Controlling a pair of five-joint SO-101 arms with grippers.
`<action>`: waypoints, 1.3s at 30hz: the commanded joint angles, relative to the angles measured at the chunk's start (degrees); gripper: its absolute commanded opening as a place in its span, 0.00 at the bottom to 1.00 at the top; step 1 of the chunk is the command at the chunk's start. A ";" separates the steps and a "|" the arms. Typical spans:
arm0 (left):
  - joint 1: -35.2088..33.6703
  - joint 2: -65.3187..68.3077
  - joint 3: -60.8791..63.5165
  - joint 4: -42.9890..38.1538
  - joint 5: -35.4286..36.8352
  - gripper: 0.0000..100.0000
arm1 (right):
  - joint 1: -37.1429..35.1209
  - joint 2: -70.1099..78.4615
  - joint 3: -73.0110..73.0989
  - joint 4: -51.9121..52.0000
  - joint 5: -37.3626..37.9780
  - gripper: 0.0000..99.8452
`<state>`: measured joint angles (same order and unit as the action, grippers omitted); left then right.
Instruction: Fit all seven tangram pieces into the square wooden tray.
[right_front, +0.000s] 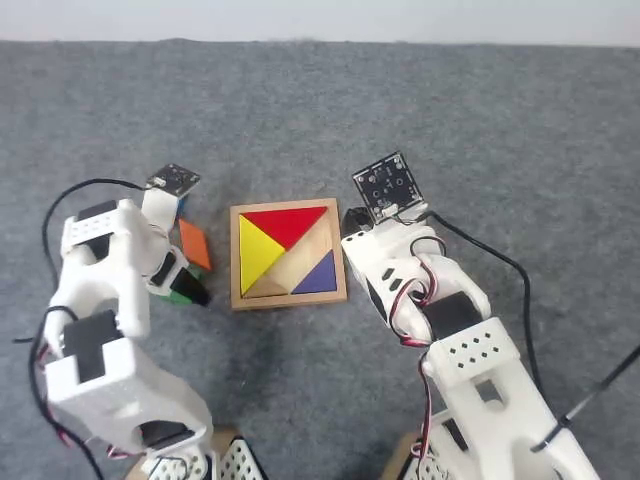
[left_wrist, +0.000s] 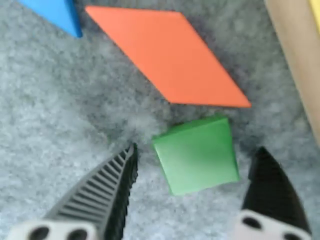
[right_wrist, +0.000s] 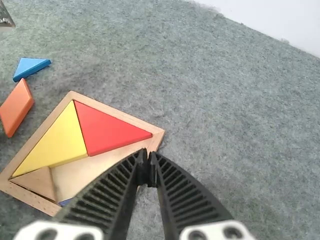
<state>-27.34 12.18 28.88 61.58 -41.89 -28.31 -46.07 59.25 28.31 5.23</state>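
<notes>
The green square (left_wrist: 196, 161) lies on the grey counter (right_front: 480, 120) between the left gripper's (left_wrist: 196, 151) parted fingers, untouched, with a side facing each finger. It sits near the wooden tray (right_front: 288, 301), on the left arm's side, so that arm is nearer. The right gripper (right_wrist: 148, 164), fingers pressed together, hangs by a tray corner.

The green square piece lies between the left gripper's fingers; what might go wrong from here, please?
The green square wooden piece lies askew between the fingers of the open left gripper, so closing might twist it. Its corner nears the orange parallelogram piece, which could get nudged. The shut right gripper by the square wooden tray might obstruct placement.
</notes>
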 joint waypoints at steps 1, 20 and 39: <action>-0.97 0.09 -1.71 0.26 2.20 0.22 | 0.57 -2.33 -0.62 -0.75 0.44 0.01; -0.88 -8.53 -1.45 7.30 2.81 0.09 | 0.57 -2.33 -0.62 -0.75 0.44 0.01; -2.29 -4.84 -2.07 2.29 -1.14 0.31 | 0.48 -2.33 -0.62 -0.75 0.44 0.01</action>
<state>-28.84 5.49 28.44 68.09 -40.31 -28.31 -46.07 59.25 28.31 5.23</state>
